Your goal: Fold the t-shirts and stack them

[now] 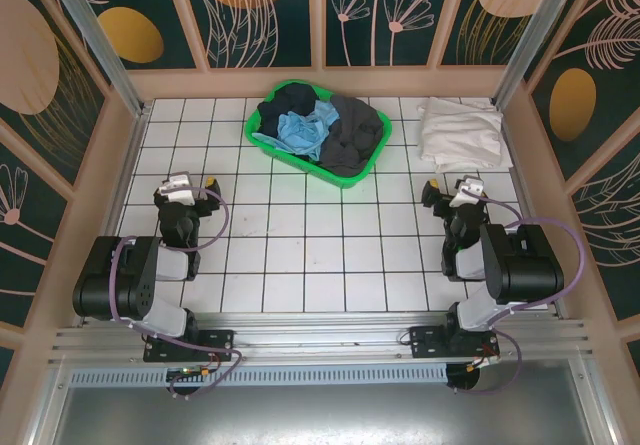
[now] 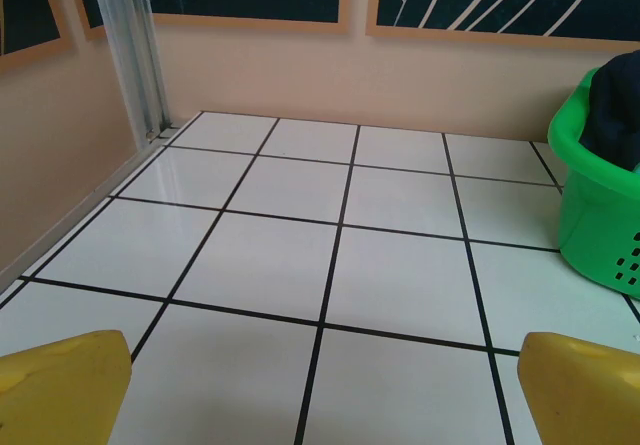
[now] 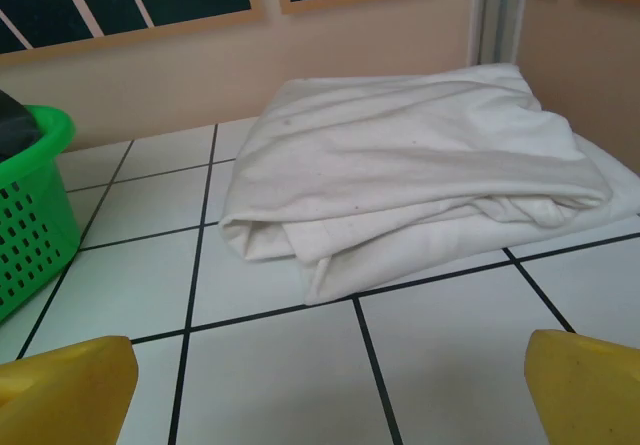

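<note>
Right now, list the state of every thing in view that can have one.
left gripper: open, empty, over bare table.
right gripper: open, empty, facing the white t-shirt.
white t-shirt: folded, flat on the table at the far right, outside the basket.
green basket: upright, full of shirts.
sky-blue t-shirt: crumpled, unfolded, in the basket.
dark t-shirts: crumpled, unfolded, heaped in the basket.

Blk arms (image 1: 110, 283), purple cables (image 1: 227, 215), yellow pincer pads (image 2: 60, 390)
</note>
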`<control>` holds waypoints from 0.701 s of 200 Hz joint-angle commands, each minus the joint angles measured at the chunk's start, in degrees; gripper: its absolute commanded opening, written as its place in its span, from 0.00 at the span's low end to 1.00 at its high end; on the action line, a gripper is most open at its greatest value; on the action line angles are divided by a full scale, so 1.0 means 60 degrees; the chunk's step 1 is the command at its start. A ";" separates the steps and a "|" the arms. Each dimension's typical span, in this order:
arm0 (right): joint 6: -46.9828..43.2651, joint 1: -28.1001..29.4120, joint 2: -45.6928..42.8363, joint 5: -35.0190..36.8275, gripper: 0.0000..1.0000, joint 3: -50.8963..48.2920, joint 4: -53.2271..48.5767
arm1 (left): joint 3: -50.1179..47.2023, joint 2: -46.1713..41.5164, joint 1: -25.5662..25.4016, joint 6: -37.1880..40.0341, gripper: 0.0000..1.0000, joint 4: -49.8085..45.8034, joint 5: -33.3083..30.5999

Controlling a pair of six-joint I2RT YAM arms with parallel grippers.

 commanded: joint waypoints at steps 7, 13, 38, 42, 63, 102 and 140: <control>-0.0040 -0.0050 -0.0055 0.0003 0.99 0.0129 0.0262 | 0.0005 -0.0005 -0.0021 0.0118 0.99 0.0372 0.0105; -0.0039 -0.0050 -0.0049 0.0004 0.99 0.0129 0.0263 | 0.0006 -0.0009 -0.0021 0.0111 0.99 0.0368 0.0105; -0.0040 -0.0049 -0.0049 0.0003 0.99 0.0129 0.0261 | 0.0006 -0.0007 -0.0021 0.0115 0.99 0.0376 0.0105; -0.0040 -0.0050 -0.0049 0.0003 0.99 0.0140 0.0244 | -0.0001 -0.0009 -0.0021 0.0114 0.99 0.0366 0.0105; -0.0040 -0.0050 -0.0053 0.0003 0.99 0.0136 0.0249 | -0.0003 -0.0008 -0.0022 0.0109 0.99 0.0376 0.0105; -0.0039 -0.0050 -0.0055 0.0003 0.99 0.0129 0.0243 | -0.0008 -0.0007 -0.0021 0.0111 0.99 0.0376 0.0105; -0.0048 -0.0050 -0.0056 0.0014 0.99 0.0133 0.0267 | 0.0019 -0.0120 -0.0019 0.0139 0.99 0.0290 0.0044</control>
